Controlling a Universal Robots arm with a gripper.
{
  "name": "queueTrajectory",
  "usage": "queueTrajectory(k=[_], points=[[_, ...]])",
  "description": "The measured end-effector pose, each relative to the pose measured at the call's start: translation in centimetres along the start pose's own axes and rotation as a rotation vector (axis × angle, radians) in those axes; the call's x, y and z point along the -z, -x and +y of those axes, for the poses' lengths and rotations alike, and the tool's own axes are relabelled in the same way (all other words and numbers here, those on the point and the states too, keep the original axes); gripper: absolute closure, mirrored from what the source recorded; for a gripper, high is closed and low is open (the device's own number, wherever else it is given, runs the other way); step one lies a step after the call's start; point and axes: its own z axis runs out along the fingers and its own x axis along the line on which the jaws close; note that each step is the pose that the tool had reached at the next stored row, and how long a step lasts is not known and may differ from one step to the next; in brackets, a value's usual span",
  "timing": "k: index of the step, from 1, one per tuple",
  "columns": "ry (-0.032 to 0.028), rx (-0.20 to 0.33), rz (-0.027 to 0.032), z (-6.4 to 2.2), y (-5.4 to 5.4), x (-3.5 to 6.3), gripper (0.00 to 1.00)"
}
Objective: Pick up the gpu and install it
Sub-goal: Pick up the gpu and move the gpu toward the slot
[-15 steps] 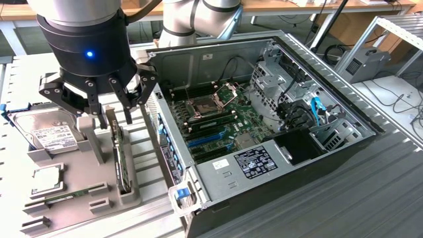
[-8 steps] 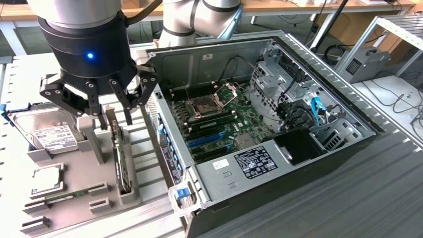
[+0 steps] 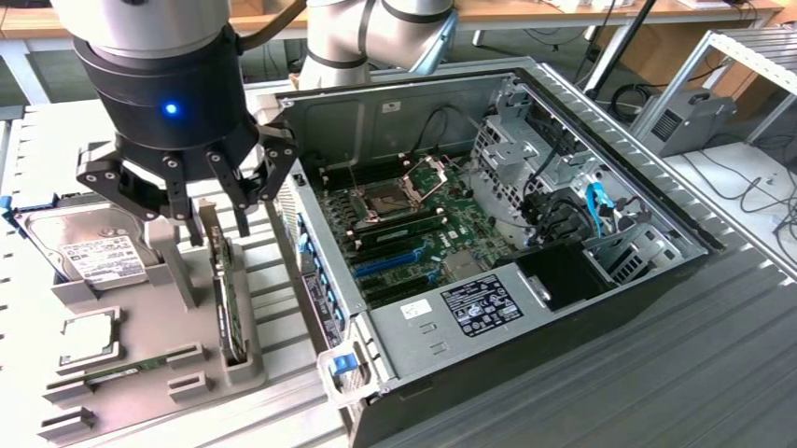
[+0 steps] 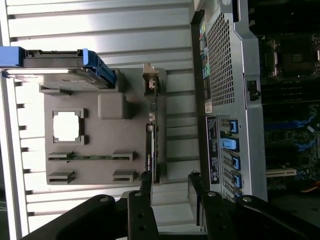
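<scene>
Hovering black multi-finger gripper [image 3: 205,229] [image 4: 170,186] with fingers spread apart, gripping nothing. Standing on edge just under the fingertips: thin green-and-black gpu card [image 3: 224,299] [image 4: 152,145], sitting slotted in grey plastic fixture block [image 3: 156,322] [image 4: 100,145]; contact not discernible. Lying open beside the tool: black-and-silver metal computer case [image 3: 361,112].

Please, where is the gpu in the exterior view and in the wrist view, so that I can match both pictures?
Exterior view: the gpu stands on edge in the grey holder, on its side toward the computer case, under the gripper.
Wrist view: the gpu runs edge-on along the holder's side nearest the case.
Shared landmark: the hard drive in its blue carrier, on the same holder.
</scene>
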Motion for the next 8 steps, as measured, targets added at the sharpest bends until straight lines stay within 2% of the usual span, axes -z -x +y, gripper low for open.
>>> queueTrajectory(k=[8], points=[[0.0001, 0.000, -0.0001, -0.01, -0.01, -0.24, 0.58]])
